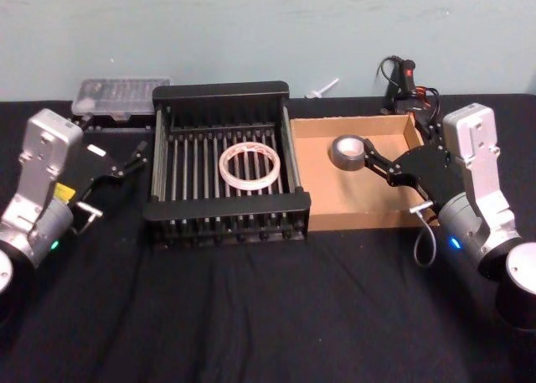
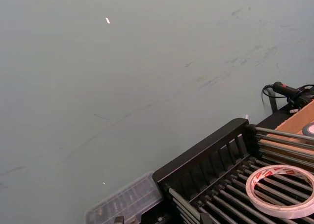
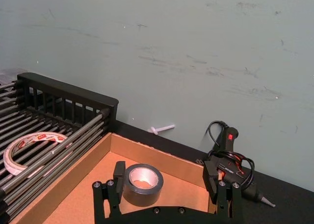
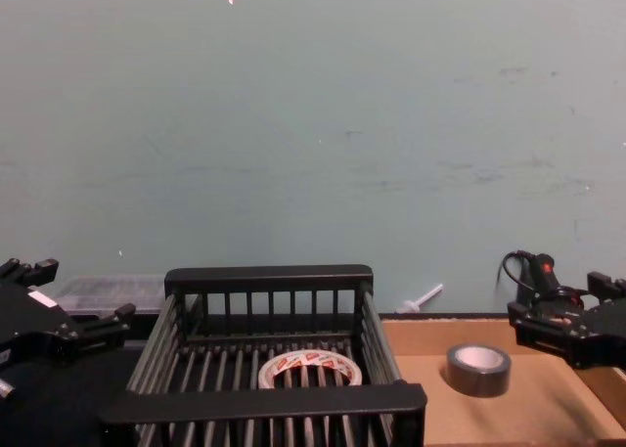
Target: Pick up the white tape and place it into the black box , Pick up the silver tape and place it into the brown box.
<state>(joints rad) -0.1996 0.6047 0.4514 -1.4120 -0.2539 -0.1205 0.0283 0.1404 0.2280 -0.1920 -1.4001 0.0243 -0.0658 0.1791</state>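
Silver tape (image 3: 142, 184) lies in the brown box (image 3: 162, 160) between the right gripper's (image 3: 167, 182) spread fingers (image 3: 118, 172).

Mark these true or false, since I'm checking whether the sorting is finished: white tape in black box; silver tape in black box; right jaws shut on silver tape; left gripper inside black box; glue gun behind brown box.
1. The white tape lies in the black box. True.
2. The silver tape is in the black box. False: it sits in the brown box.
3. The right gripper grips the silver tape. False: its jaws are open beside it.
4. The left gripper is inside the black box. False: it is outside, left of it.
5. A glue gun lies behind the brown box. True.
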